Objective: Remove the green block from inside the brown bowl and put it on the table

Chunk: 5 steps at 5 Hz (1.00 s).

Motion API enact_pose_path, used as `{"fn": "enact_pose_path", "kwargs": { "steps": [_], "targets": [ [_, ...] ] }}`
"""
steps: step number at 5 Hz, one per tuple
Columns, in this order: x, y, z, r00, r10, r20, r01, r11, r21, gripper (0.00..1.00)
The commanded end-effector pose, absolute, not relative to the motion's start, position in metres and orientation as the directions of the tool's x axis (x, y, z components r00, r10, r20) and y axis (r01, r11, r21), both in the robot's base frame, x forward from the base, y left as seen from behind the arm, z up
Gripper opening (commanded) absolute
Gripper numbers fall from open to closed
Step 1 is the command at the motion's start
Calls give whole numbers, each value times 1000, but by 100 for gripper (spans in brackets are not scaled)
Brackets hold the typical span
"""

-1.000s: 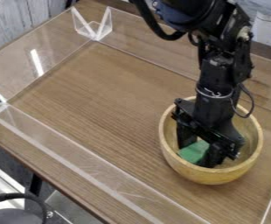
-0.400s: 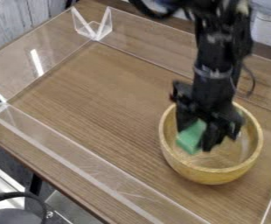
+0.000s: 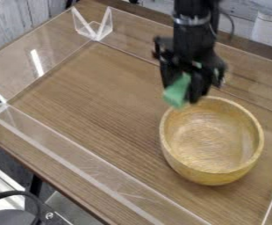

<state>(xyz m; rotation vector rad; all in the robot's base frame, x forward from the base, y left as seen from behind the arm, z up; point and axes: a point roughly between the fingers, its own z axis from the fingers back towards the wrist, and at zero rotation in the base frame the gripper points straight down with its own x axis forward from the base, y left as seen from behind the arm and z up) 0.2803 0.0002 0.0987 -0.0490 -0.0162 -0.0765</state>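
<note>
the green block (image 3: pixel 177 88) is judged to be light and stiff, a small solid bar with flat matte faces that should not be slippery and should not be harmed by a firm squeeze or a short drop. it is best taken across its narrow width, on two opposite flat sides, so that the long axis hangs free and cannot twist out. the end effector (image 3: pixel 183 86) is seen pointing straight down with its fingers pressed in on the green block, which is pinched between them and is partly hidden by the dark fingers; only its left and lower part is shown beyond them. the block is held clear of everything, in the air, with its lower end just below the fingertips. the brown bowl (image 3: pixel 212 141) is found below the end effector and to its right in the picture, nearer the camera, and it is seen to be empty, so the block is no longer inside it. bare table (image 3: pixel 91 105) is found to the left of the end effector, so a place for setting the block down is judged to be close at hand; a slow lowering is advised, since a bar released high may bounce or roll back toward the bowl.
</note>
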Motion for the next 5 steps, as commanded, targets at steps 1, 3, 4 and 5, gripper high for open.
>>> {"fn": "enact_pose_path", "kwargs": {
  "steps": [1,3,4,5],
  "targets": [
    [276,-17,102,990,-129,59,131,990,-41,0],
    [257,-45,88,980,-195,36,196,979,-54,0],
    [260,-50,89,978,-204,42,207,977,-59,0],
    [261,-52,90,977,-208,46,211,976,-63,0]
  ]
}}
